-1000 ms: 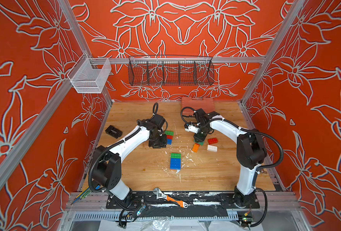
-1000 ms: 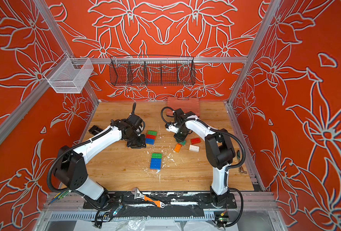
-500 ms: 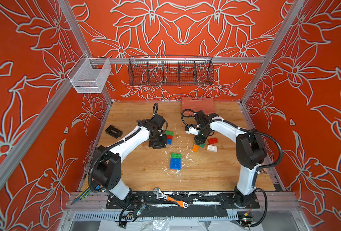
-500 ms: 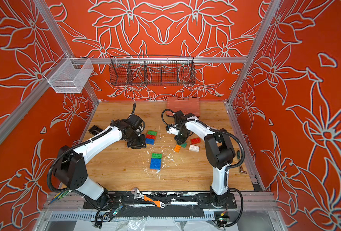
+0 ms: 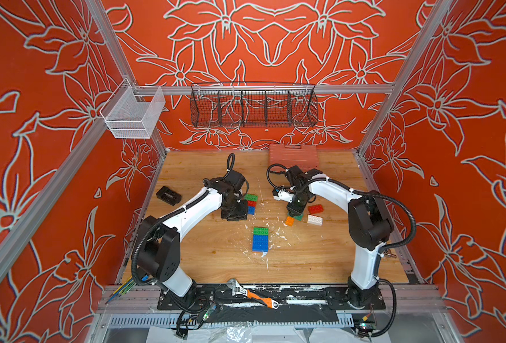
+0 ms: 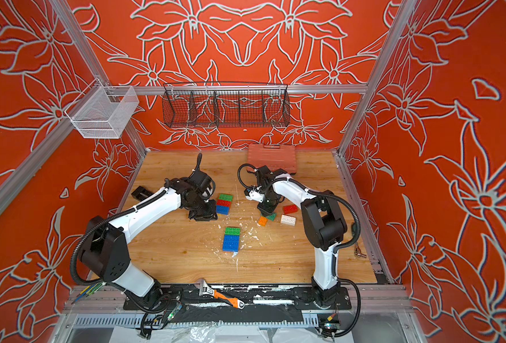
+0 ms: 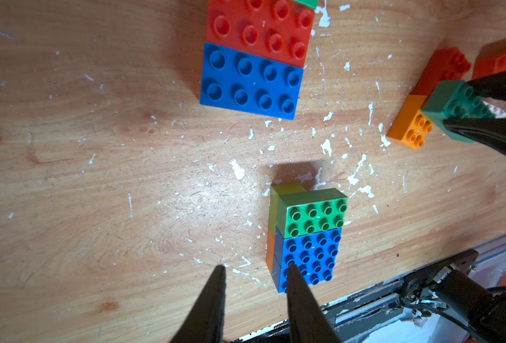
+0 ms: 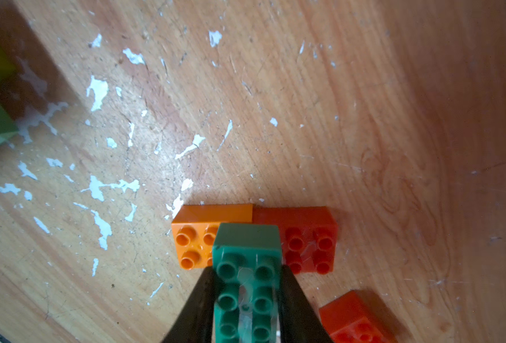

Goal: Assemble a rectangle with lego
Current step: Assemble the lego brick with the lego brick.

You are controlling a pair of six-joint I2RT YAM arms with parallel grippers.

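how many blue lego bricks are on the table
3. One blue brick touches the red brick near the left end effector; two blue bricks lie joined atop the centre stack. Its lower layer is partly hidden, so more could exist.

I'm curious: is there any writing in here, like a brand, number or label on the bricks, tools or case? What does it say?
No text can be read anywhere.
Blue brick: the studs show no lettering.
Dark green brick: the studs show no lettering.
Wrench: any marking is too small to read.
Tool case: no label is visible.
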